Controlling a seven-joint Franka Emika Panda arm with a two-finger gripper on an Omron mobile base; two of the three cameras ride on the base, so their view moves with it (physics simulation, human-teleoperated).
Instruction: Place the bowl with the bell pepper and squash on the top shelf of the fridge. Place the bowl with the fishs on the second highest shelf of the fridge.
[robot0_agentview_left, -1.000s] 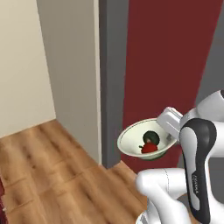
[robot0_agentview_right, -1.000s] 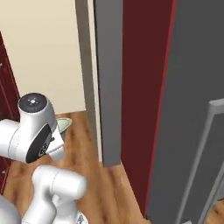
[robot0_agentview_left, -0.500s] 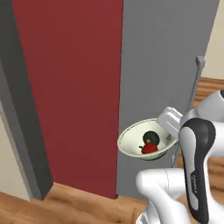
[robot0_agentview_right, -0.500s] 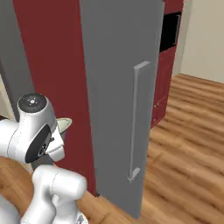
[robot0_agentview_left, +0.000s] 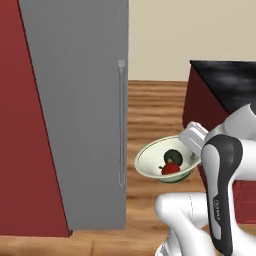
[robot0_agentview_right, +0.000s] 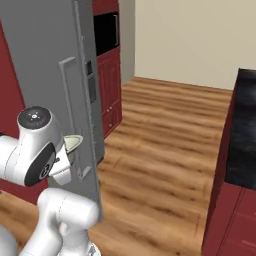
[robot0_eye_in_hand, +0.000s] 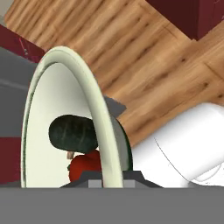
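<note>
Presently, the gripper (robot0_agentview_left: 192, 145) was clenched on the rim of the bowl with the bell pepper and squash (robot0_agentview_left: 165, 161), which sat right of centre in the left base view, carried clear of the floor and level enough. The bell pepper (robot0_agentview_left: 171, 168) and the squash (robot0_agentview_left: 173, 156) lay touching one another low in the bowl; in the hand view the rim crossed the frame as a pale arc with both vegetables behind it.

The fridge (robot0_agentview_left: 80, 115) filled the upper left of the left base view, its door open and seen from the outer side and its long bar handle (robot0_agentview_left: 121, 125) just left of the bowl. The wooden floor (robot0_agentview_right: 165, 150) ran off to the upper right of the right base view.

Assessment — the step in hand appeared to be the carry toward the fridge, and no shelf was yet in view. To do it well:
- the bowl should be kept level, since the grip is on one edge only and the contents are loose;
- the rim should be held clear of the door handle during any turn;
- the bowl needs to be carried round the open door before it can go in — that is the evident difficulty.
</note>
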